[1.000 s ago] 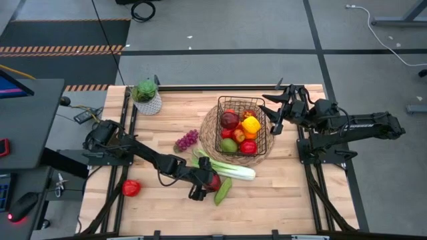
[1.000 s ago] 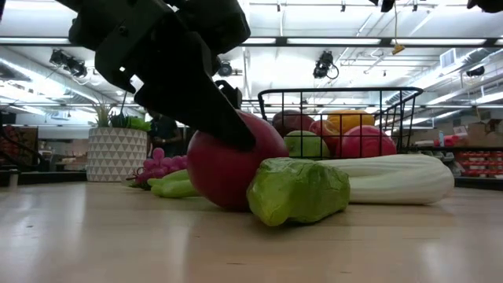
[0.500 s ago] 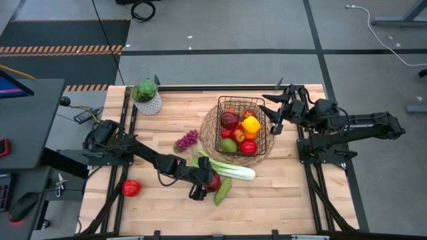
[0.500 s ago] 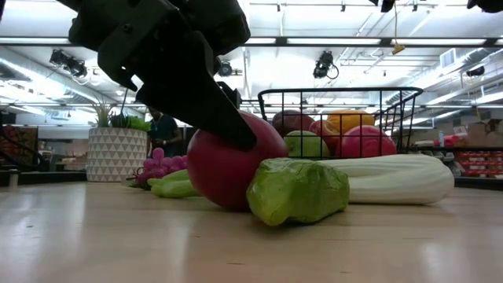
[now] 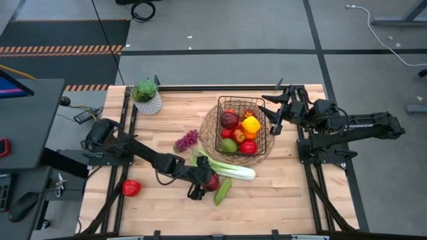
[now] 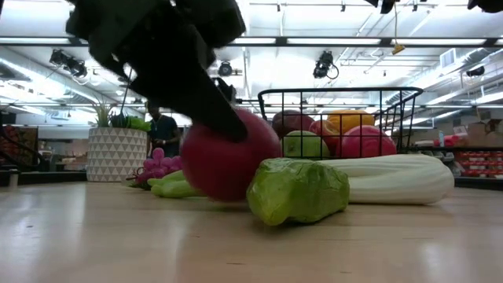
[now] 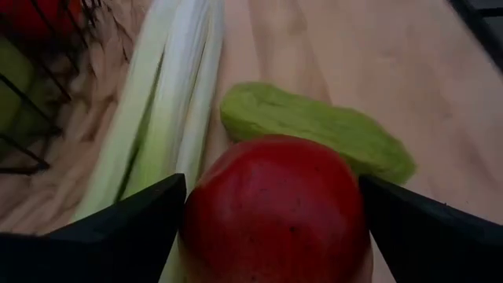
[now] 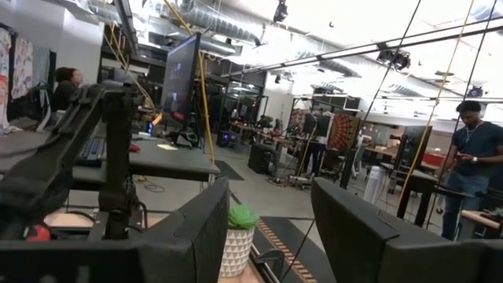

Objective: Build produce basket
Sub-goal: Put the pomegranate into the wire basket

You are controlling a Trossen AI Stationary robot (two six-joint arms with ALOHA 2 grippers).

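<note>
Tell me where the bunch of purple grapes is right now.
In the high view the grapes lie on the table just left of the round straw mat under the basket, and right of the potted plant.

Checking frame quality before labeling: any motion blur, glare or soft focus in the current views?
Low view: the left gripper and the red apple it holds are smeared by motion; the basket behind stays crisp, ceiling lights glare. Left wrist view: apple soft, leek streaky. High view: sharp, evenly lit. Right wrist view: bright ceiling, right gripper dark.
</note>
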